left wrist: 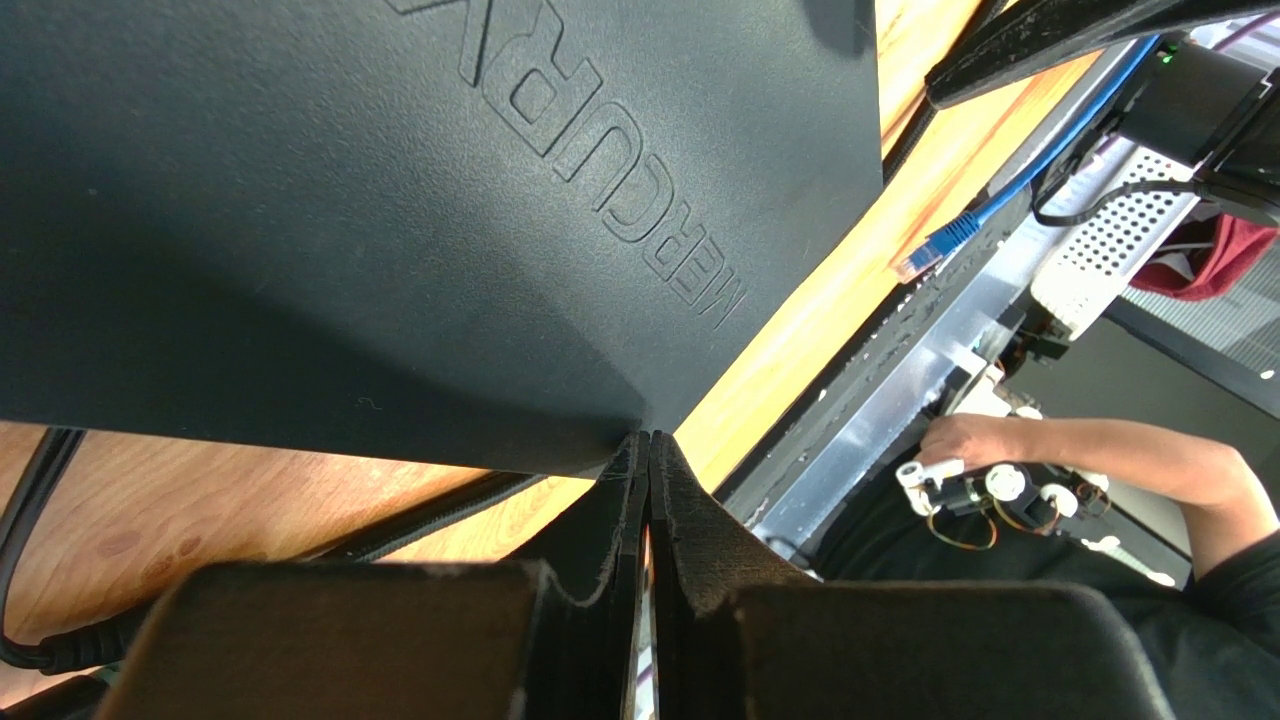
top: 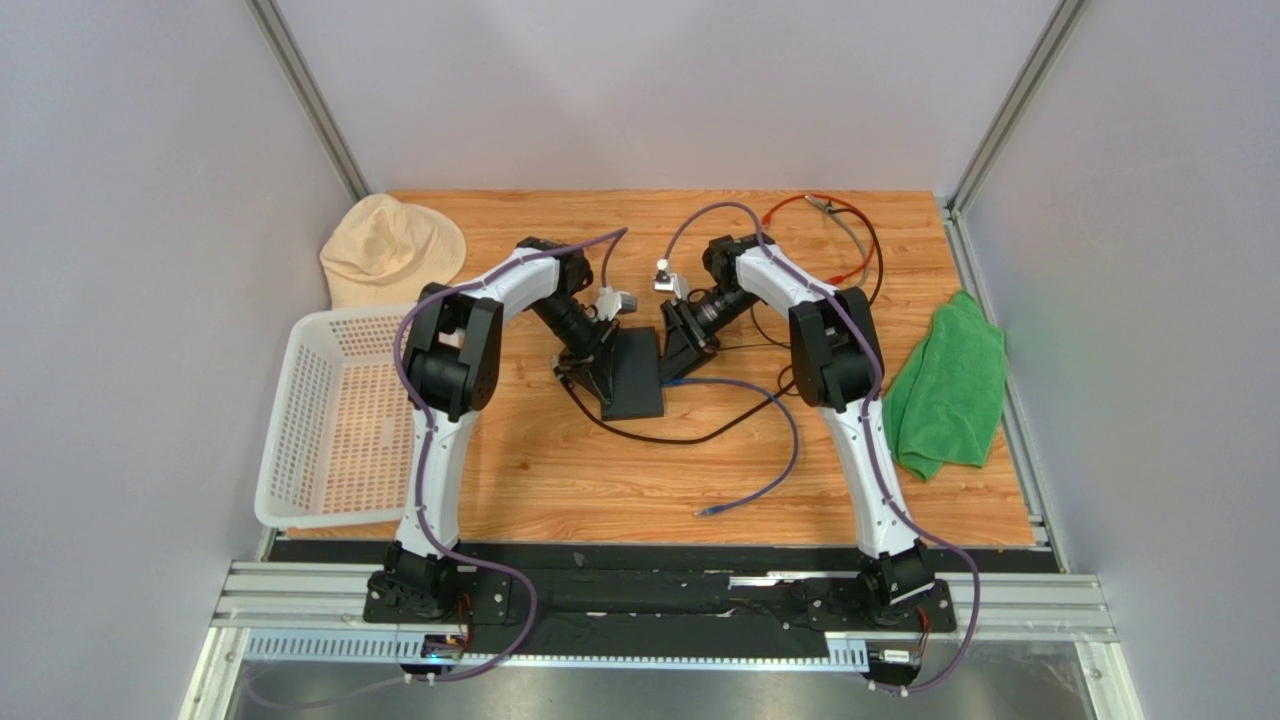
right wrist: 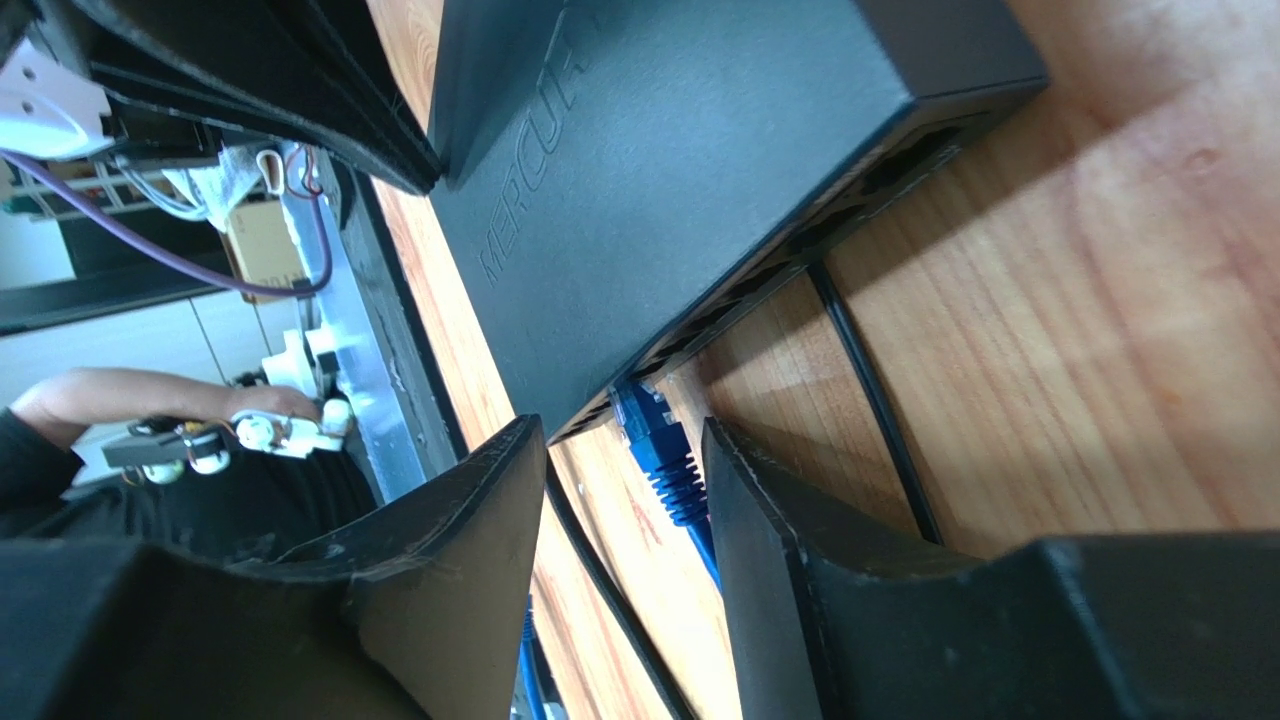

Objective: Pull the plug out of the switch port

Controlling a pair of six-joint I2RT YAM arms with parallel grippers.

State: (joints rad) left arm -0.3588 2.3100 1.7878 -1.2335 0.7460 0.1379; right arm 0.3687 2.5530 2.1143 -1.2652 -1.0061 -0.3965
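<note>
We see the switch box [top: 634, 375] lying flat mid-table. The plug [right wrist: 649, 432] sits in the switch port [right wrist: 628, 393], on the box edge facing the right arm. The right gripper [right wrist: 616, 432] has its fingers apart, one on each side of the plug, with a gap showing on the left side. The left gripper [left wrist: 648, 443] has its fingers pressed together, tips at the box's left edge. The blue cable [top: 781, 435] loops toward the near side, its other end loose on the wood.
</note>
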